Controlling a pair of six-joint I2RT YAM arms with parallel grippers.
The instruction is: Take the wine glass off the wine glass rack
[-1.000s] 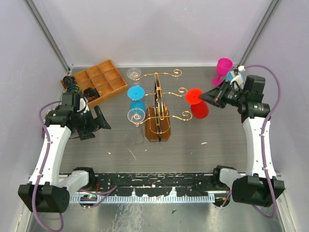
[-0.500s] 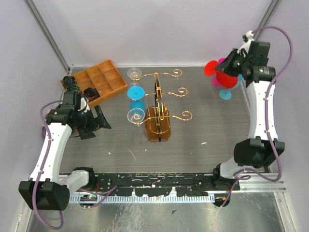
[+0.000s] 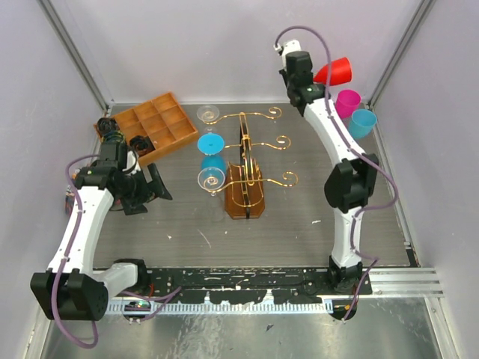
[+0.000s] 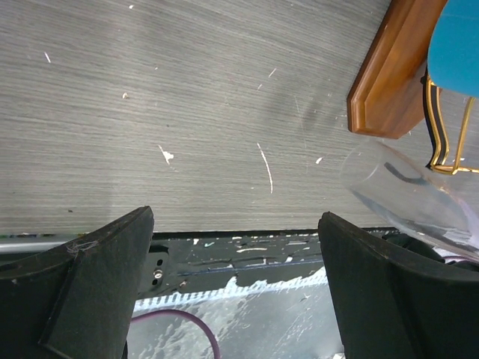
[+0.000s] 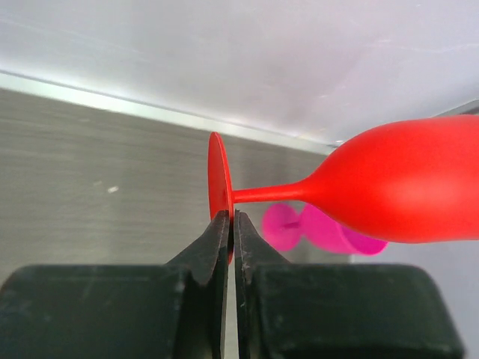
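- Right wrist view: the right claw point(image 5: 230, 218) pinches the foot of the red wine glass point(image 5: 389, 187), held sideways in the air.
- The glass is already off the wine glass rack point(image 3: 245, 161), up near the far right corner; only setting it down is left.
- The left claw point(image 4: 236, 217) gapes empty near the rack.

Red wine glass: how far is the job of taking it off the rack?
Done: the red wine glass is off the wine glass rack, held in the air. In hand: the right gripper is shut on its foot, the glass lying sideways. Left: it is not yet set down; a pink glass and a blue glass are at the table's far right. The left gripper is open and empty.
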